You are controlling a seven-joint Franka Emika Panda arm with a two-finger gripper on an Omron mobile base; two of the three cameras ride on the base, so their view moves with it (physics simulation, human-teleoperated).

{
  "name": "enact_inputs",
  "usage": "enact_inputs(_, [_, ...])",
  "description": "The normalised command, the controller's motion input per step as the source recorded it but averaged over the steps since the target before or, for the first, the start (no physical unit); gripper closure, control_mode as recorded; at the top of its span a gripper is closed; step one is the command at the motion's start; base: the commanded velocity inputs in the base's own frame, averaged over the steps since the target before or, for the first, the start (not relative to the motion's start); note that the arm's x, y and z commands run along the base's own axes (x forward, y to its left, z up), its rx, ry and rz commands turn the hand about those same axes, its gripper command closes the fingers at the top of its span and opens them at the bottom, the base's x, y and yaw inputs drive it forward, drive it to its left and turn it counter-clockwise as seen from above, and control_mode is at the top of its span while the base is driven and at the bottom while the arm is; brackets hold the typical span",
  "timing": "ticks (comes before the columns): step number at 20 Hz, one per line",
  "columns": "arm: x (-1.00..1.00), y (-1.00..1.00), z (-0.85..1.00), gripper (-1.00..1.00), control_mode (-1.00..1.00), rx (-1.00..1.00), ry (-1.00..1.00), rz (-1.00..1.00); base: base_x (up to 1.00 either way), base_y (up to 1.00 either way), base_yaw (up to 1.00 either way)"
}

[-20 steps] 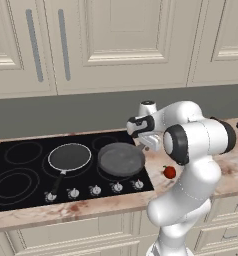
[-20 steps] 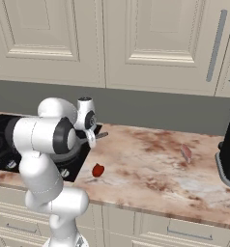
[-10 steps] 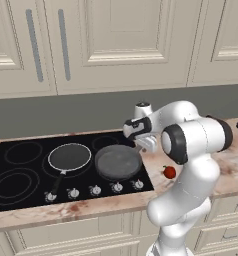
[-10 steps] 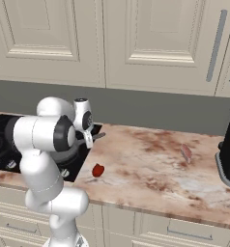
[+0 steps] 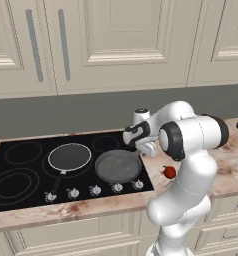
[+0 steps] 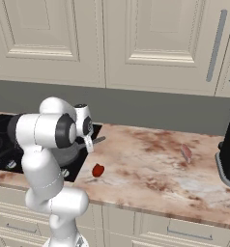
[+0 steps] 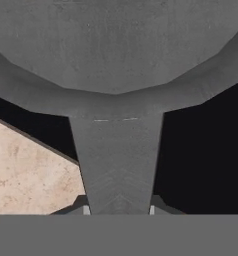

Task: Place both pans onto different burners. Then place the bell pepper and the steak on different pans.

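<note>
Grey pan (image 5: 117, 166) sits on the cooktop (image 5: 21, 172), centre-right of the left base frame, over the front-right burner area; can't tell if it's centred on a ring. Its handle (image 7: 118, 165) runs from the pan's right side back toward the fingers (image 5: 147, 148), so the long axis points straight down the hand view, bowl at the top, handle at the bottom. Fingers closed on that handle, judging from the hand view, where it passes between the tips. Pan looks deep, matte grey, upright. Dark pan (image 5: 69, 157) with pale rim is just left of it on another ring, black handle toward the knobs (image 5: 95, 190). Pepper (image 5: 169, 172) lies on the counter (image 6: 150, 169), just right of the cooktop edge, close to the arm. Steak (image 6: 186, 153) is well apart, far right in the right base frame. Likely next: let go of the handle, then reach right and down for the pepper.
</note>
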Motion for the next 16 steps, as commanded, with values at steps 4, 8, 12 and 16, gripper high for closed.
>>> enact_inputs(4, [0.17, 0.0, -0.08, 1.0, -1.0, 0.0, 0.0, 0.0, 0.0, 0.0, 0.0])
enact_inputs(8, [0.32, 0.0, -0.01, 1.0, -1.0, 0.0, 0.0, 0.0, 0.0, 0.0, 0.0])
enact_inputs(12, [0.36, 0.0, -0.01, 1.0, -1.0, 0.0, 0.0, 0.0, 0.0, 0.0, 0.0])
enact_inputs(16, [0.38, 0.0, 0.0, 1.0, -1.0, 0.0, 0.0, 0.0, 0.0, 0.0, 0.0])
